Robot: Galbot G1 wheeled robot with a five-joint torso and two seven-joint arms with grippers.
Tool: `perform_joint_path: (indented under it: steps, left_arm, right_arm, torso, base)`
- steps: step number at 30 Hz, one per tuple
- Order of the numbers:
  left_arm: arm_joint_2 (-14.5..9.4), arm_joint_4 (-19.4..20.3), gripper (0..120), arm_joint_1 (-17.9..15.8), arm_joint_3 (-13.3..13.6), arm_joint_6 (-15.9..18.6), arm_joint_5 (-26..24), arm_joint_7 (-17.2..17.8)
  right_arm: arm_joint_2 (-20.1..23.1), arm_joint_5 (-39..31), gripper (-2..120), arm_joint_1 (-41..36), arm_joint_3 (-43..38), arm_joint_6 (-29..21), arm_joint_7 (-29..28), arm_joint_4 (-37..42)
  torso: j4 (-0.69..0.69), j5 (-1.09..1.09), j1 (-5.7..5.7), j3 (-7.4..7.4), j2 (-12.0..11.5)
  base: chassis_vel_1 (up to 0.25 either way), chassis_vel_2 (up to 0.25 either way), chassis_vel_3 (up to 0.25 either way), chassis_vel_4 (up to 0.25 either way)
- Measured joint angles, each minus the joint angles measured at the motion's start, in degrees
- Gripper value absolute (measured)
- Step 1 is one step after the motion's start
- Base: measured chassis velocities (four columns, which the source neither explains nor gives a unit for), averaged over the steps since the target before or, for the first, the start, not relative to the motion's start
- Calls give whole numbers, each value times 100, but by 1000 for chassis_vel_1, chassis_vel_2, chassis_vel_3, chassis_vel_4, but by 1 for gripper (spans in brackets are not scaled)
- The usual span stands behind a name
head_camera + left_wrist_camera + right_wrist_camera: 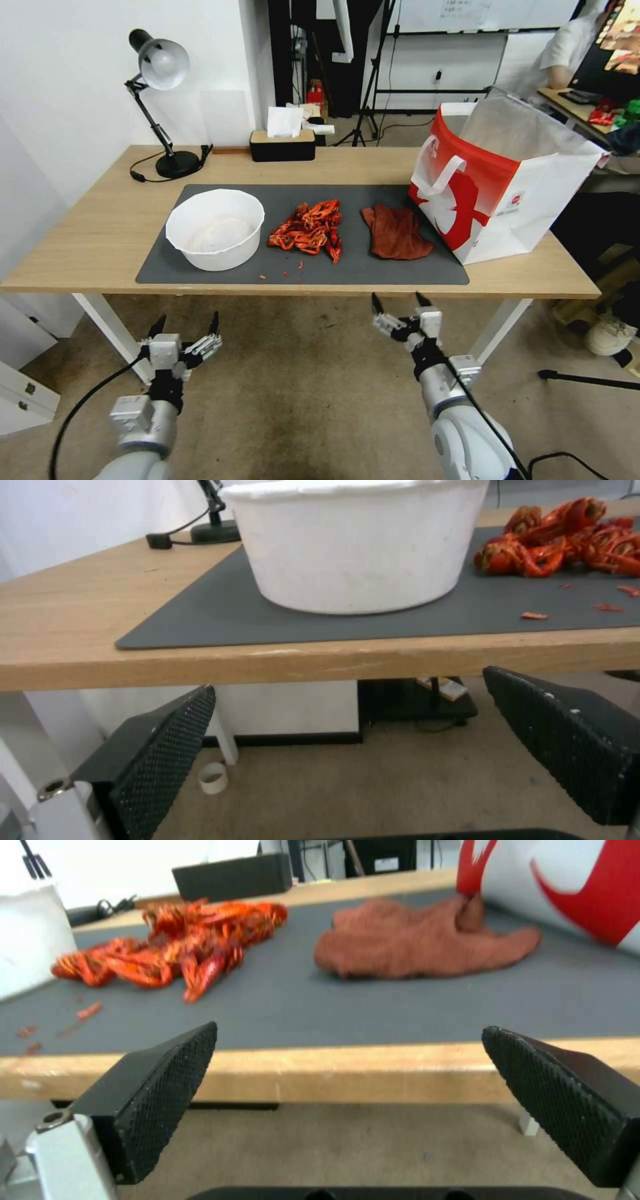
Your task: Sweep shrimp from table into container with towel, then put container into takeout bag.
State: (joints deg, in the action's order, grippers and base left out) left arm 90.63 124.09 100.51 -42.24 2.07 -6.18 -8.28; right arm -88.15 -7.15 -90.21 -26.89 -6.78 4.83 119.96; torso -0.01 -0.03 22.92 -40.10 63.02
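Observation:
On the table [100,240], a dark grey mat [373,267] carries the white container [215,228] at its left, the red-orange shrimp [309,229] heap in the middle and the rust-brown towel [396,231] to the right. The red and white takeout bag [501,180] stands open at the table's right end, beside the towel. My left gripper [186,325] is open below the front edge, in front of the container [357,542]. My right gripper [402,301] is open just under the front edge, facing the towel [417,937] and shrimp [177,947].
A black desk lamp [160,100] and a black tissue box [283,141] stand along the table's far edge. A few shrimp crumbs [290,270] lie on the mat near its front. White table legs [110,327] stand beside my arms over carpet.

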Motion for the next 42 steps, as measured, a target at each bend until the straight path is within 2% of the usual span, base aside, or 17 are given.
perform_joint_path:
  steps: [12,16,19,20,22,23,25,26,27,28,29,31,35,37,38,40,42]
  left_arm:
    - [-113,69,100,-50,9,-74,-146,-47]
    - [-500,229,100,-293,-193,-41,-717,-90]
    - [-1399,403,100,-720,-610,192,-1421,-288]
    - [-1399,403,100,-720,-610,192,-1421,-288]
    - [-2209,311,100,-965,-847,210,-1653,-599]
    - [-2209,311,100,-965,-847,210,-1653,-599]
    - [-3148,-55,100,-1295,-884,139,-1786,-1150]
    - [-3148,-55,100,-1295,-884,139,-1786,-1150]
    - [-3540,-222,100,-1467,-828,108,-1830,-1596]
    - [-3540,-222,100,-1467,-828,108,-1830,-1596]
    - [-4072,-536,100,-1777,-691,62,-1840,-2369]
    - [-4777,-997,100,-2375,-411,-118,-1583,-3447]
    - [-5145,-1183,100,-2692,-360,-182,-1055,-4122]
    - [-5575,-1228,100,-2972,-377,-114,-301,-5074]
    - [-5575,-1228,100,-2972,-377,-114,-301,-5074]
    - [-5928,-1305,100,-3316,-53,-35,269,-5549]
    - [-6094,-1375,100,-3508,196,-26,432,-5618]
  right_arm:
    - [50,40,100,-154,-53,-22,-125,148]
    - [92,65,100,-159,-82,-22,-125,138]
    - [155,65,100,-164,-102,-22,-116,201]
    - [155,65,100,-164,-102,-22,-116,201]
    - [203,65,100,-182,-123,-22,-111,236]
    - [203,65,100,-182,-123,-22,-111,236]
    - [251,64,100,-195,-131,-22,-109,240]
    - [251,64,100,-195,-131,-22,-109,240]
    - [265,65,100,-197,-131,-22,-110,240]
    - [265,65,100,-197,-131,-22,-110,240]
    - [278,70,100,-197,-127,-21,-112,239]
    - [297,78,100,-194,-105,-21,-113,224]
    - [351,81,100,-127,-44,-21,-114,175]
    - [450,81,100,-34,47,-21,-113,107]
    - [450,81,100,-34,47,-21,-113,107]
    - [493,81,100,-73,49,-21,-113,98]
    - [502,81,100,-98,44,-21,-114,99]
  torso:
    - [2,3,0,0,0]
    - [2,2,0,0,0]
    - [2,1,0,0,0]
    - [2,1,0,0,0]
    - [1,4,0,0,0]
    - [1,4,0,0,0]
    - [2,0,0,0,0]
    - [2,0,0,0,0]
    - [2,1,0,-1,0]
    - [2,1,0,-1,0]
    - [2,1,0,-1,0]
    - [-2,2,0,-1,0]
    - [-6,1,1,-1,-1]
    - [7,4,0,-1,0]
    - [7,4,0,-1,0]
    - [5,2,-1,0,0]
    - [0,2,-1,-1,0]
  base:
    - [0,0,0,0]
    - [0,0,0,0]
    - [0,0,0,0]
    - [0,0,0,0]
    - [0,0,0,0]
    - [0,0,0,0]
    - [0,0,0,0]
    - [0,0,0,0]
    - [0,0,0,0]
    - [0,0,0,0]
    - [0,0,0,0]
    - [0,0,0,0]
    - [0,0,0,0]
    - [0,0,0,0]
    - [0,0,0,0]
    - [0,0,0,0]
    - [0,0,0,0]
